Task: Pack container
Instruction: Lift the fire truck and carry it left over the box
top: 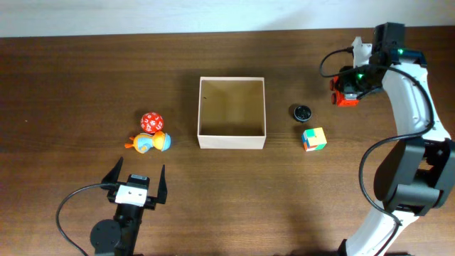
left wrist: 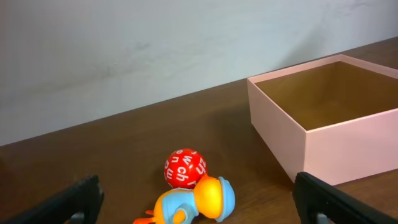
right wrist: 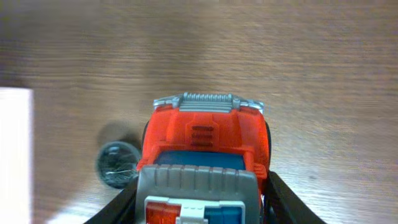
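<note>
The container (top: 232,143) is a square, open box with light pink walls and a tan inside, standing empty at mid-table. It also shows in the left wrist view (left wrist: 323,146) and at the left edge of the right wrist view (right wrist: 13,155). My right gripper (top: 346,89) is shut on a red toy truck (right wrist: 205,134) to the right of the container; in the right wrist view the gripper (right wrist: 202,208) has a finger on each side of the truck. My left gripper (top: 135,182) is open and empty near the front edge, in front of the toys on the left.
A red ball with white letters (top: 151,121) (left wrist: 185,168) and an orange-and-blue duck toy (top: 149,143) (left wrist: 196,202) lie left of the container. A small black round object (top: 302,112) (right wrist: 117,165) and a multicoloured cube (top: 313,139) lie to its right.
</note>
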`<act>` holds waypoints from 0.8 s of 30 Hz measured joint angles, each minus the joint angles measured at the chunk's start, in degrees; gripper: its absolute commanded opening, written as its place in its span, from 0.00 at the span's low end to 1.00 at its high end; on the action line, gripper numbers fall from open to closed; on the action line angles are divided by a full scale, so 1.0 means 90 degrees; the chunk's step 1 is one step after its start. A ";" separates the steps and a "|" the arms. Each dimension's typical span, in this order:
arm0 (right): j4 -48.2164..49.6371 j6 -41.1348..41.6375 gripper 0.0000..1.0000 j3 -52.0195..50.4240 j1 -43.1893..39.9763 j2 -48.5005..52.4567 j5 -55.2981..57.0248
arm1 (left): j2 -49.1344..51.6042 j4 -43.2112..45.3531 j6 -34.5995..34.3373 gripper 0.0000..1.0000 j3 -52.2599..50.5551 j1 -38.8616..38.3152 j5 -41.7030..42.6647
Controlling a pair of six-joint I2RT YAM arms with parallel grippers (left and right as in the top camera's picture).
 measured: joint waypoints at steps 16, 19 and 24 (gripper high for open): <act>0.0454 0.0010 0.44 0.1192 0.0282 0.0000 -0.6424 | 0.0000 0.0000 0.0000 0.99 0.0000 0.0000 0.0000; 0.0865 0.0007 0.44 0.1195 0.0937 0.0000 -0.7655 | 0.0000 0.0000 0.0000 0.99 0.0000 0.0000 -0.0002; 0.1001 0.0036 0.43 0.1195 0.1931 0.0000 -0.7203 | 0.0000 0.0000 0.0000 0.99 0.0000 0.0000 0.0000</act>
